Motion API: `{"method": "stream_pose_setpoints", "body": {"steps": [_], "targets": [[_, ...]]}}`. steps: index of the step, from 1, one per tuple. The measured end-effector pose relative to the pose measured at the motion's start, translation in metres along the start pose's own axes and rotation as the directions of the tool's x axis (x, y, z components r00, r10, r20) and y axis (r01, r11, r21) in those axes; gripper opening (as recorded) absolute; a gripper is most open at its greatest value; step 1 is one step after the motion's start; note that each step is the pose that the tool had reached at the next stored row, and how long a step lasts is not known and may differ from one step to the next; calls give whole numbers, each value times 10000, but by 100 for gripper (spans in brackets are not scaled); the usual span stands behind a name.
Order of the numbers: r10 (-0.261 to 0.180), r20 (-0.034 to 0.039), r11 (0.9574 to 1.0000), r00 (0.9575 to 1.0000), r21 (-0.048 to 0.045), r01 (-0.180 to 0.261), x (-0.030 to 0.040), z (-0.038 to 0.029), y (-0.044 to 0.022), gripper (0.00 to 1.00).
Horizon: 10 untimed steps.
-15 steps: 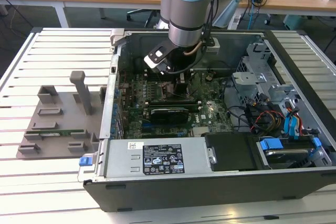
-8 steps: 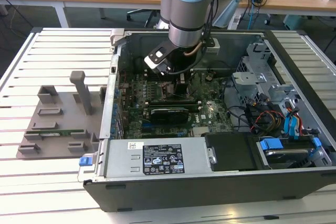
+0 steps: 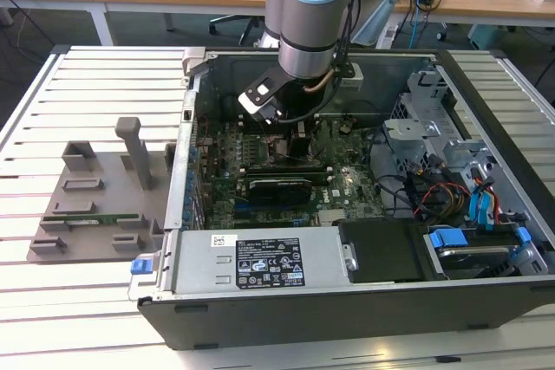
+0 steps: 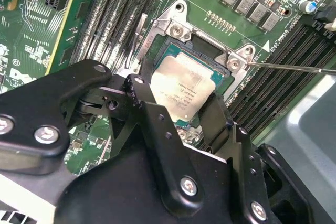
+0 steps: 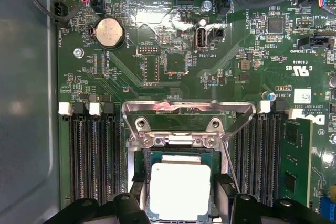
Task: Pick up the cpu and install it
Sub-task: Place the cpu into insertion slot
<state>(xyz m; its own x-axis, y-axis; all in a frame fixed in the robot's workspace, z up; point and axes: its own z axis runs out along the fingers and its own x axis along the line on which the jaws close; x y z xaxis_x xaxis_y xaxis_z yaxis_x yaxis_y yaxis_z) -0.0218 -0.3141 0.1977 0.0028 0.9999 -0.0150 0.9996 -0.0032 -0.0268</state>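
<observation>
The cpu (image 4: 184,90) (image 5: 180,190) is a flat square chip with a silvery top and a green rim. It lies level in the opening of the motherboard socket (image 4: 210,51) (image 5: 157,153), whose metal load plate (image 5: 186,109) is flipped up. My gripper (image 4: 180,98) (image 5: 180,192) reaches down into the open computer case (image 3: 208,62), and its black fingers (image 4: 139,87) are part open at two opposite edges of the chip. In the exterior view the gripper (image 3: 290,140) hangs low over the green board, and the chip is hidden under it.
Black memory slots (image 5: 94,161) flank the socket, with a green memory stick (image 5: 294,161) in one. The thin socket lever (image 4: 294,67) sticks out sideways. A coin battery (image 5: 108,31), cables (image 3: 434,192) and a drive cage (image 3: 425,132) are nearby. A grey fixture (image 3: 95,197) stands outside the case.
</observation>
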Motion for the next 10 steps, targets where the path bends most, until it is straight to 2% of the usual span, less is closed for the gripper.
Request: {"method": "stream_pose_setpoints", "body": {"steps": [10], "targets": [[-161,16,9999,9999,-3,161,13,-7,0,62]]}}
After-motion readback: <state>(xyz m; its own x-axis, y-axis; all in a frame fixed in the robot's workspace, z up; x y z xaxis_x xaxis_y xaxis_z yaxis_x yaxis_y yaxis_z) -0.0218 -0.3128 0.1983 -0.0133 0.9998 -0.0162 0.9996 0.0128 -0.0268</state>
